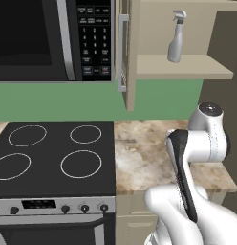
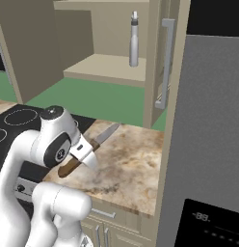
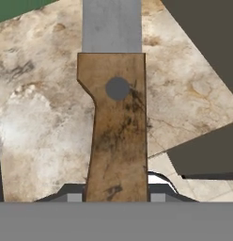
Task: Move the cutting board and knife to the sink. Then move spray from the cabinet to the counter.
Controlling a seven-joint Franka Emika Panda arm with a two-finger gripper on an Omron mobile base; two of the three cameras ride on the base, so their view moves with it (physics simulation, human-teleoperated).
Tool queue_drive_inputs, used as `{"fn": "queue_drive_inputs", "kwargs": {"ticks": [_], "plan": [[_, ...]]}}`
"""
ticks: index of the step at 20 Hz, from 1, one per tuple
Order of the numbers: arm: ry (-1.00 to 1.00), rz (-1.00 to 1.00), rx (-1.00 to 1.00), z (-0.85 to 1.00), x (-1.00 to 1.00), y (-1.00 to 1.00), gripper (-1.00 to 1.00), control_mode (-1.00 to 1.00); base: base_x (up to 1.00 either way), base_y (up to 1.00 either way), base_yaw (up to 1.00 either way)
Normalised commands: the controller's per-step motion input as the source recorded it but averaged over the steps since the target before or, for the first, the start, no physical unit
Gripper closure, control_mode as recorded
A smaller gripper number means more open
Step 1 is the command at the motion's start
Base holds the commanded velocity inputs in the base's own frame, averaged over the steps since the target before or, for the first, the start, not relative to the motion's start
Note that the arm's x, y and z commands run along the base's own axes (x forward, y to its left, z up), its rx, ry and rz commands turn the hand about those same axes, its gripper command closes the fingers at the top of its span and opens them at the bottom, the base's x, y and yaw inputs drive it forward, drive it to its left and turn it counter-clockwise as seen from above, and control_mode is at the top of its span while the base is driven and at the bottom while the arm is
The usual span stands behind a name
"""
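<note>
I take the counter (image 2: 126,164) as my landmark. Nearest to me, the gripper (image 2: 82,155) hangs just above the counter's near part, and the knife (image 2: 87,147) sits between its jaws: they are closed on the brown wooden handle, which runs straight through the grip. From the right base view the butt of the handle sticks out on the near, lower side of the hand, and the silver blade points away and up toward the back of the counter, clear of the stone. In the hand view the knife (image 3: 117,127) fills the middle, handle rising from between the fingertips, a round grey rivet near its top, the blade beyond; the marbled counter (image 3: 38,122) lies under it.

To the left of the counter, touching its edge, is the black stovetop (image 1: 53,153) with four white ring marks. Above that hangs the microwave (image 1: 53,38); its keypad carries small white writing that I cannot read.

Farthest off, above the back of the counter, the cabinet (image 1: 187,67) stands with its door (image 2: 162,62) swung open. The spray (image 1: 177,43) stands upright on the cabinet shelf, well apart from the gripper. It bears no label I can make out.

A dark panel at the lower right of the right base view shows a faint digit display, unreadable.
</note>
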Motion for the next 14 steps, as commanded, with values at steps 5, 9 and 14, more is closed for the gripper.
{"fn": "queue_drive_inputs", "kwargs": {"ticks": [5,9,14], "plan": [[0.01,0.00,0.00,0.18,-0.23,0.00,1.00,-1.00,0.00,0.00,0.00],[0.00,0.00,0.00,0.00,0.00,0.00,1.00,-1.00,0.00,0.00,0.00],[0.00,0.00,0.00,0.00,0.00,0.00,1.00,1.00,-0.02,0.00,0.00]]}}
